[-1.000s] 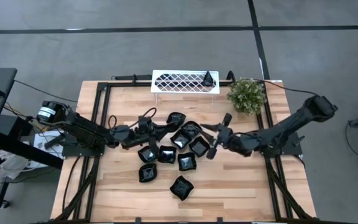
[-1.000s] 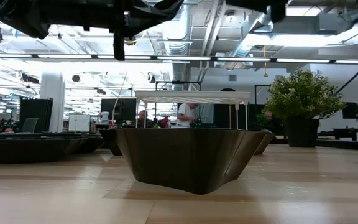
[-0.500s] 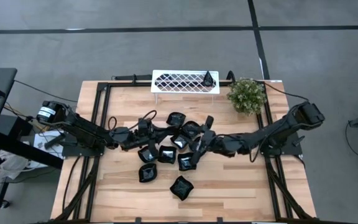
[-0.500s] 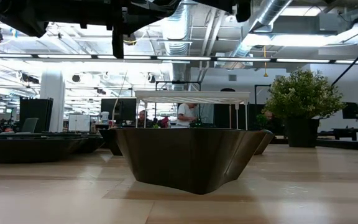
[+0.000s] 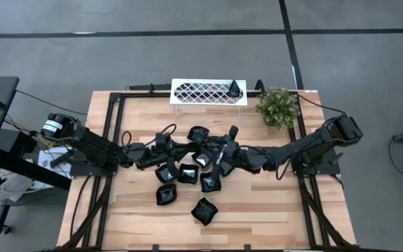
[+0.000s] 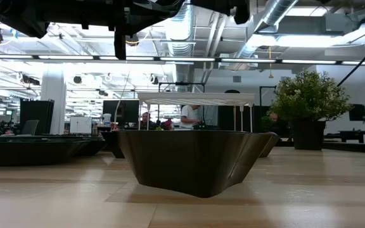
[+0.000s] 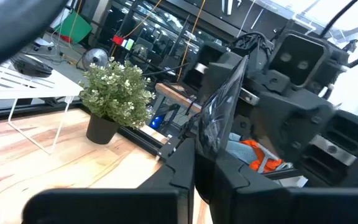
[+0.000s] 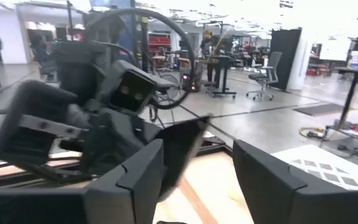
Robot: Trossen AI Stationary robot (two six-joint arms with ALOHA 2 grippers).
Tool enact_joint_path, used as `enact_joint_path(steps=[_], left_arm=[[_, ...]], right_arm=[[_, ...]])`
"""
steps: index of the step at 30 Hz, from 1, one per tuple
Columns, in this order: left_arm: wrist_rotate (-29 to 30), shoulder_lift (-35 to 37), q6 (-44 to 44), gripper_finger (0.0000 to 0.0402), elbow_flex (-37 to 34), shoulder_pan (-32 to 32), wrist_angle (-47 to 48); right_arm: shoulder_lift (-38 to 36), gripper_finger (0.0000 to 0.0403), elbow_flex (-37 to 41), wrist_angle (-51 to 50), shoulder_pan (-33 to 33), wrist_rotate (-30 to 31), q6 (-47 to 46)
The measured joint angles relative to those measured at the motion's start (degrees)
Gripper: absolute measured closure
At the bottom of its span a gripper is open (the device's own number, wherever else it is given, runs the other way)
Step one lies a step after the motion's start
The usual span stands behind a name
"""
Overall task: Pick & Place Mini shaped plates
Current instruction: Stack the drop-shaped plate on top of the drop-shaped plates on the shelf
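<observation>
**Plate Held Between Both End Effectors, Mid-Table**

The table [image 5: 257, 210] is carrying a white lattice tray [image 5: 208, 92] at its far edge, with a green plant [image 5: 278, 107] standing just beside it. Both arms are reaching to the table's middle. The left end effector [image 5: 186, 148] is gripping one mini shaped plate [image 7: 215, 118] on edge, above the table. The right end effector [image 8: 196, 169] is standing wide, its fingers flanking that plate. The other plates [image 5: 187, 173] are lying clustered beneath, one [image 5: 204, 210] apart nearer the front, one [image 5: 236, 88] on the tray.
</observation>
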State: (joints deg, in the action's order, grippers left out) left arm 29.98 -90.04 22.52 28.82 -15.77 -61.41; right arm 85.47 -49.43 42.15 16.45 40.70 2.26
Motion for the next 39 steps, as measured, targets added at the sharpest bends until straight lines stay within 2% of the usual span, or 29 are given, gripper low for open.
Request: enact_joint_path(steps=[13,30,39], left_arm=[[0.11,-0.02,0.00,0.0372,0.00,0.02,0.02],[0.07,-0.02,0.00,0.0371,-0.07,0.02,0.05],[-1.50,-0.02,-0.02,0.0371,-0.07,0.02,0.09]], right_arm=[[0.00,0.0302,0.02,-0.08,-0.88,-0.19,-2.38],[0.00,0.0395,0.04,0.49,-1.28,-1.74,-7.54],[0.00,0.0400,0.04,0.49,-1.29,-1.73,-8.39]])
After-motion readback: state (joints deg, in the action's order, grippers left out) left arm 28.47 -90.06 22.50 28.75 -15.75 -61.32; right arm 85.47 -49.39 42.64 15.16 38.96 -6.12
